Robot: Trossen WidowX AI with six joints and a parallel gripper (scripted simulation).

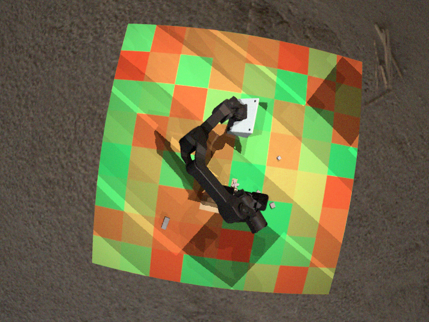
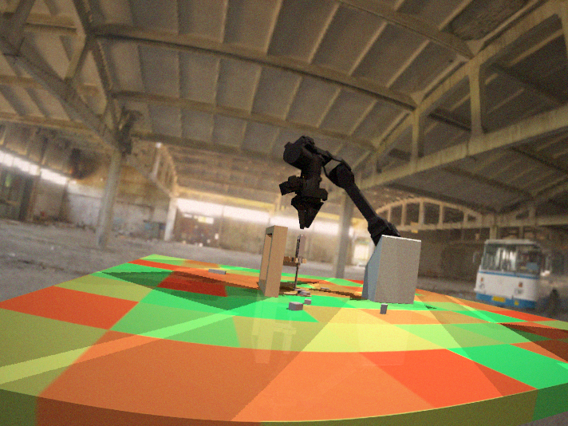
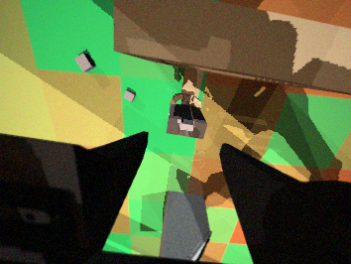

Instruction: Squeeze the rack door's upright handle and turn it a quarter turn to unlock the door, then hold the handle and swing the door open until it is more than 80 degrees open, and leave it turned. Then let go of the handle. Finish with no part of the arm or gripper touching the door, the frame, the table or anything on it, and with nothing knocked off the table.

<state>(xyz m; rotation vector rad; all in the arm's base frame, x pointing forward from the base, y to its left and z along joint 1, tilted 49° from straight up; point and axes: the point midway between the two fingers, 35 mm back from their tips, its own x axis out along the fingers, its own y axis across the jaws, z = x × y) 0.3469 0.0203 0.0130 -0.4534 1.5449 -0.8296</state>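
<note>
The beige rack frame (image 1: 208,207) (image 2: 274,263) (image 3: 164,42) stands upright on the table. On its robot side, the slim upright handle (image 2: 301,245) stands beside a thin dark upright, with small beige parts lower down. In the wrist view a dark-topped block (image 3: 187,113), seen from above, appears to be the handle. The door panel is not clearly made out, so its angle and the handle's turn cannot be told. My gripper (image 2: 304,226) (image 3: 184,143) points down, open and empty, a little above the handle's top and touching nothing visible. Its fingers are hidden in the top view.
The arm's grey-white pedestal (image 1: 250,117) (image 2: 395,270) (image 3: 183,223) stands to one side of the frame. Small grey blocks lie about, one (image 1: 272,205) (image 2: 295,305) near the frame's end, one (image 1: 278,158) (image 2: 383,308) nearer the pedestal, and a longer one (image 1: 165,222) (image 2: 217,271) beyond the frame.
</note>
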